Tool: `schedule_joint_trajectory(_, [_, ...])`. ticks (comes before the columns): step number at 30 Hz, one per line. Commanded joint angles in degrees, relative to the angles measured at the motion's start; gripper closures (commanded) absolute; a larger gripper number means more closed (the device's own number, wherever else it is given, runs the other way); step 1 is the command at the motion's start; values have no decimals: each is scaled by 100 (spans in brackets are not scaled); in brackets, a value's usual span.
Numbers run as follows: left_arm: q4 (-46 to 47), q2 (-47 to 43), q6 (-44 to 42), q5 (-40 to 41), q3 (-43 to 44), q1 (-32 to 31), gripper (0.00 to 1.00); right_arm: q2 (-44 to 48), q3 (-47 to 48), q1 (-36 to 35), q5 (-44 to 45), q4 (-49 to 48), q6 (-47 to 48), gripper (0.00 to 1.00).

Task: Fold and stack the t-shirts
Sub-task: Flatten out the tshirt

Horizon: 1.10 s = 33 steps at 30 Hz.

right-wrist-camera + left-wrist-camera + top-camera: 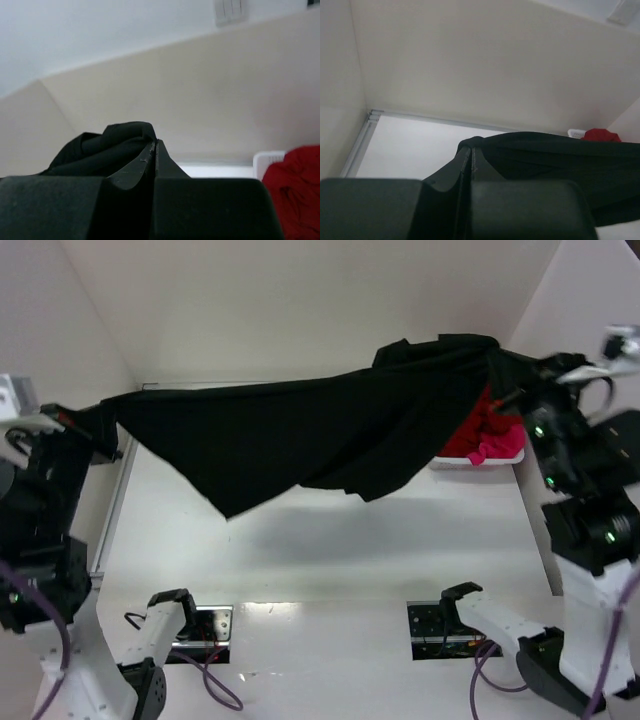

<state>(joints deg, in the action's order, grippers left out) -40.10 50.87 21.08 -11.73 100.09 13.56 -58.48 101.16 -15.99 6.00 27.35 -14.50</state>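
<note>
Top view: the black shirt (300,440) hangs stretched above the table (330,560), its long axis running left to right between the arms. The left gripper (103,426) pinches its left end. The right gripper (505,382) clamps the bunched right end, slightly higher, beside the basket (470,466) holding a red shirt (478,430).

Left wrist: jaws clenched on a black edge, and the cloth runs off rightward.

Right wrist: jaws closed on a black bunch, which lies to the left.

Laying it flat likely needs both arms lowering together.
</note>
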Motion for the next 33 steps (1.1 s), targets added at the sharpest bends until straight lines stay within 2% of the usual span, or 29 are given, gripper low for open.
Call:
schedule_joint_trajectory(1, [-244,-200,28,425,98,-37,100,293,342,-18,-177,252,53,100])
schedule_joint_trajectory(5, [-244,1,159,224,-42,-38,100,154,264,-18,-231,253,-9,100])
schedule_joint_trajectory(8, [97,230,265,74,-454,-38,100,-32,-227,-18,-152,113,-176,100])
schedule_joint_trajectory(12, [440,834,326,-40,-999,-38,100,-409,-1166,-18,-152,-230,-229,100])
schedule_joint_trajectory(15, [897,1352,326,-102,-1386,-38,100,-848,-1607,-18,-38,-590,-229,100])
schedule_joint_trajectory(17, [1134,1757,326,-102,-1326,-38,100,-1322,-1609,-18,50,-731,-229,100])
schedule_joint_trajectory(20, [1249,2733,274,-102,-695,-38,100,-2139,-1162,-18,261,-881,-97,100])
schedule_joint_trajectory(21, [1250,3170,274,-154,-467,-38,100,-2333,-708,-18,340,-933,-97,100])
schedule_joint_trajectory(24, [1311,3743,212,-155,454,-38,100,-2975,363,-18,498,-934,17,100])
schedule_joint_trajectory(27, [1066,4105,80,-41,1247,-38,100,-3459,1532,-18,578,-741,70,100])
schedule_joint_trajectory(29, [908,4167,10,-40,1819,-38,100,-3513,1888,-18,578,-679,70,100])
schedule_joint_trajectory(31, [846,4028,-43,-101,1873,-38,100,-3381,1960,-18,578,-679,70,100])
schedule_joint_trajectory(33, [846,3704,-95,-102,1515,-38,100,-2979,1541,-18,525,-836,70,100])
